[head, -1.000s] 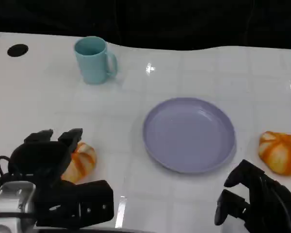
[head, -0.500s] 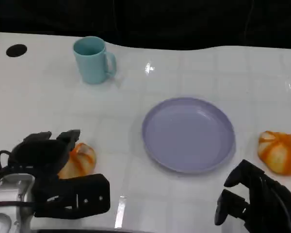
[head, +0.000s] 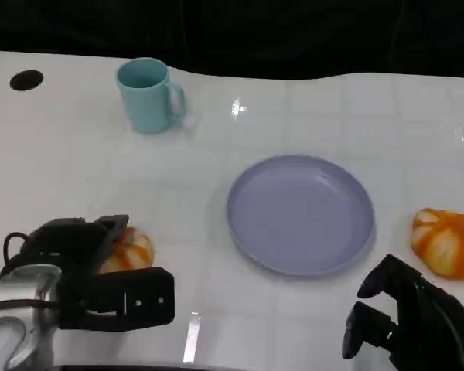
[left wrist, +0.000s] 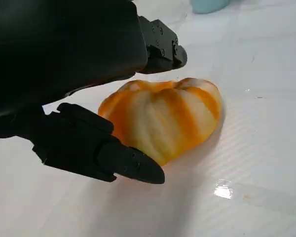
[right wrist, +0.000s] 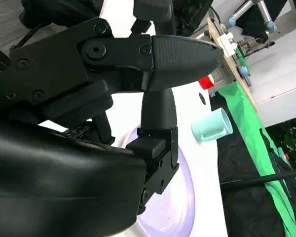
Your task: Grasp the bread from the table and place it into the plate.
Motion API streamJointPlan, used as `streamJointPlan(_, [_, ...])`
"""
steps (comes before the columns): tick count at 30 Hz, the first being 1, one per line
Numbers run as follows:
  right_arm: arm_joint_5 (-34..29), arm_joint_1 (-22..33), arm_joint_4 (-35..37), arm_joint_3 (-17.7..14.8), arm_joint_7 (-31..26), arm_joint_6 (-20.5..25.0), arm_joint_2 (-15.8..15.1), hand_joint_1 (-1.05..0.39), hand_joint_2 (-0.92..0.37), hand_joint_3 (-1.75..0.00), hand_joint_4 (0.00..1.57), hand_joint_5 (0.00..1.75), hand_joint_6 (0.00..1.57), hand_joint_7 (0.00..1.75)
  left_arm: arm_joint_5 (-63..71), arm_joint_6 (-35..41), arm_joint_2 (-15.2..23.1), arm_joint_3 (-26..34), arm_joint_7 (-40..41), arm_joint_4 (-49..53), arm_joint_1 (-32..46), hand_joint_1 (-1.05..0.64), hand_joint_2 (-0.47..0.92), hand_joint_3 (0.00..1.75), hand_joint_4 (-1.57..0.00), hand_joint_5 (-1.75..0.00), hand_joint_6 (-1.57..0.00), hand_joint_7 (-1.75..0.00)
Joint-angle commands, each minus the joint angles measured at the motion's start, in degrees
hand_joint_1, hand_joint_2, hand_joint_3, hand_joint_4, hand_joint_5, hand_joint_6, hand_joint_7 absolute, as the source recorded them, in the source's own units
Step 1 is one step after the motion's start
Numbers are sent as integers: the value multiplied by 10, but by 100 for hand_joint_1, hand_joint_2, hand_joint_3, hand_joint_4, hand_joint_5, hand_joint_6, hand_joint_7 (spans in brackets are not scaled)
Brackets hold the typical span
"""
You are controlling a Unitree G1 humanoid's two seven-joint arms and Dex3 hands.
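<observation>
Orange-striped bread (left wrist: 163, 118) on worktop, left of plate (head: 300, 214) (empty); left hand (head: 81, 263) fingers bracketing it, grasp unconfirmed; lift, transfer pending.

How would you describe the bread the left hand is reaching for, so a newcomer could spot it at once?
Start at the lilac plate in the middle of the white table. On the robot's left of it, at the near edge, lies an orange-and-cream striped bun. Unlike the similar bun on the plate's other side, this one sits between the left hand's black fingers.
</observation>
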Motion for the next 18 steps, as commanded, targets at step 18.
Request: streamJointPlan(18, [3, 4, -2, -4, 6, -9, -5, -53, -92, -52, 75, 175, 46, 175, -79, -59, -11, 0, 62, 134, -54, -27, 88, 2, -38, -18, -38, -7])
